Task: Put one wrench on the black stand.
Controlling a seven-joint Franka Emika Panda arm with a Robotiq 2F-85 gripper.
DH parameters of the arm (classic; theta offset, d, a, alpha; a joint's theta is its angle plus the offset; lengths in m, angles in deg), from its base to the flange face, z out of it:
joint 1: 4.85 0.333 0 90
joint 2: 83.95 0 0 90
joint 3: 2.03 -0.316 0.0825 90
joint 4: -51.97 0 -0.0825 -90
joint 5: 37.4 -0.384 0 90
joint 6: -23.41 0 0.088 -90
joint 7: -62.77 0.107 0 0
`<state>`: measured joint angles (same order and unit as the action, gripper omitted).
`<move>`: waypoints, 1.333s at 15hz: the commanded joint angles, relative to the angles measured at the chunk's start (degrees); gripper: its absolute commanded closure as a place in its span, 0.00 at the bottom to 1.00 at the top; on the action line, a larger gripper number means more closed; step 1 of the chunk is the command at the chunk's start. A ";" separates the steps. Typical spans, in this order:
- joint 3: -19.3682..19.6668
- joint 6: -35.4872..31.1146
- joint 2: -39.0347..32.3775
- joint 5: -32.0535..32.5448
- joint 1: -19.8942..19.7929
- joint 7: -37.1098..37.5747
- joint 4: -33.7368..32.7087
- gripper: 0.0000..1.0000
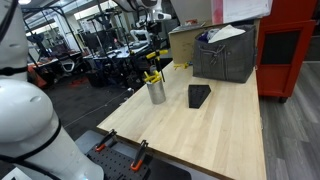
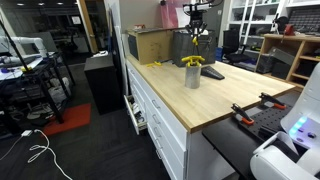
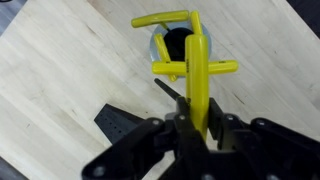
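Note:
In the wrist view my gripper (image 3: 197, 128) is shut on a yellow wrench (image 3: 197, 75), which hangs down from the jaws straight above the silver cup (image 3: 176, 42). Other yellow wrenches (image 3: 160, 19) stick out of that cup. The black stand (image 3: 124, 126) lies on the table beside the cup, partly hidden by my fingers. In both exterior views the gripper (image 1: 155, 58) (image 2: 196, 38) hangs above the cup (image 1: 156, 93) (image 2: 192, 77), and the black stand (image 1: 199, 96) (image 2: 212, 72) sits close beside it.
A big grey fabric bag (image 1: 226, 56) stands at the back of the light wooden table (image 1: 210, 135). A cardboard box (image 2: 150, 45) stands at the far end with another yellow wrench (image 2: 152, 65) lying near it. Clamps (image 1: 138, 152) sit by the table's near edge.

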<state>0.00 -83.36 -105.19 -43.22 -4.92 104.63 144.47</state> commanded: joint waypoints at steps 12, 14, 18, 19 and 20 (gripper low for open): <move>1.18 1.00 -3.25 -2.04 -0.16 0.03 -3.73 0.94; 2.05 2.02 -5.84 -4.53 -1.68 1.28 -6.03 0.94; 4.35 1.94 -9.84 -10.39 -5.43 4.01 -9.50 0.94; 4.72 1.80 -10.97 -11.90 -6.36 4.62 -10.48 0.94; 4.91 2.45 -12.09 -13.76 -7.70 5.24 -11.62 0.94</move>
<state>4.38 -83.41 -114.31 -52.53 -9.91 106.85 137.87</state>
